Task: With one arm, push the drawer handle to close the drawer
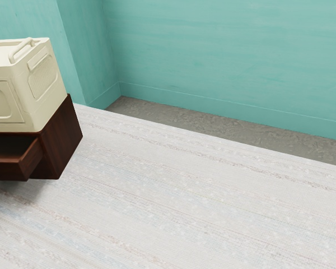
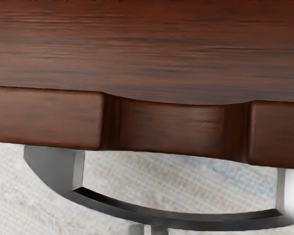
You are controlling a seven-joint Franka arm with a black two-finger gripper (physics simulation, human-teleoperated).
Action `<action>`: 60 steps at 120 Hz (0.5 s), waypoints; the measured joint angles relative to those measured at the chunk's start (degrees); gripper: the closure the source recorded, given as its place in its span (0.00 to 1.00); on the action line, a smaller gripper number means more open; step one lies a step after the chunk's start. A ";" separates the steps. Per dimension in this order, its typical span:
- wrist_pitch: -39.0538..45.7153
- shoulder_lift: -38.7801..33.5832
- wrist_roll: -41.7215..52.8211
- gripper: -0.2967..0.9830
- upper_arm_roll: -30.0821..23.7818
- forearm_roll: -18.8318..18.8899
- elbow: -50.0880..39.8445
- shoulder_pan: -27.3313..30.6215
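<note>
Bowed grey metal of the handle runs close before the wrist camera, its two ends reaching the dark wooden drawer front, with a gap between the bow and the wood. A bright shine lies at one end of the bow. Pale woven pattern shows through the gap, and a shallow dip is cut into the wood between the handle's ends. Two small grey pieces meet the outer curve near its middle; I cannot tell what they are. Whether the jaws are wide or narrow, or touching the handle, I cannot tell either.

At the exterior view's left, the drawer stands open, pulled out of a low, dark red-brown cabinet, with part of its hollow inside visible. On top of the cabinet sits a cream box with rounded panels and a raised bar on its lid; the frame's edge cuts off part of it. The cabinet stands on the worktop, pale and faintly striped in blue and brown. Past the far edge lies a strip of mottled grey floor, and behind that rise teal walls, meeting in a corner.
</note>
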 joint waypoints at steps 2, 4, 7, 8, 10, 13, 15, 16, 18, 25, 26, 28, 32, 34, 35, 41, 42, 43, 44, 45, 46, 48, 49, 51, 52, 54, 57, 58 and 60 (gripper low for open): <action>0.22 0.32 -0.11 0.85 0.01 0.00 0.17 0.00; 0.41 0.68 -0.22 0.85 0.01 0.01 0.35 0.01; 0.68 1.29 -0.38 0.85 0.03 0.00 0.74 0.05; 0.77 1.47 -0.43 0.85 0.05 -0.01 0.85 0.09; 0.92 1.78 -0.52 0.85 0.08 -0.03 1.05 0.18; 1.15 2.31 -0.67 0.85 0.13 -0.03 1.41 0.30; 1.31 2.80 -0.79 0.85 0.15 0.02 1.80 0.38; 1.37 3.06 -0.83 0.85 0.16 0.01 1.99 0.41; 1.50 3.51 -0.92 0.85 0.17 -0.02 2.31 0.45; 1.87 4.59 -1.19 0.85 0.15 -0.11 3.21 0.37; 1.92 4.69 -1.23 0.85 0.15 -0.12 3.30 0.31; 2.00 4.87 -1.29 0.85 0.14 -0.15 3.44 0.17; 2.14 5.22 -1.39 0.85 0.09 -0.24 3.74 -0.19; 2.20 5.44 -1.41 0.85 0.08 -0.31 4.02 -0.47; 2.22 5.57 -1.42 0.85 0.07 -0.35 4.17 -0.62; 2.37 6.35 -1.54 0.85 0.05 -0.44 5.06 -1.49; 2.39 6.47 -1.56 0.85 0.05 -0.45 5.21 -1.61; 2.42 6.58 -1.59 0.85 0.04 -0.43 5.34 -1.72; 2.44 6.69 -1.62 0.85 0.04 -0.42 5.46 -1.83; 2.46 6.80 -1.65 0.85 0.04 -0.41 5.57 -1.92; 2.49 6.91 -1.68 0.85 0.04 -0.40 5.68 -2.00; 2.52 7.15 -1.71 0.85 0.04 -0.39 6.00 -2.11; 2.54 7.26 -1.72 0.85 0.05 -0.39 6.17 -2.16; 2.58 7.43 -1.75 0.85 0.07 -0.39 6.44 -2.23; 2.60 7.50 -1.77 0.85 0.07 -0.38 6.56 -2.25; 2.63 7.66 -1.79 0.85 0.09 -0.38 6.84 -2.26; 2.67 8.09 -1.83 0.85 0.10 -0.35 7.37 -2.23; 2.69 8.25 -1.83 0.85 0.10 -0.35 7.53 -2.22; 2.71 8.55 -1.84 0.85 0.09 -0.34 7.78 -2.18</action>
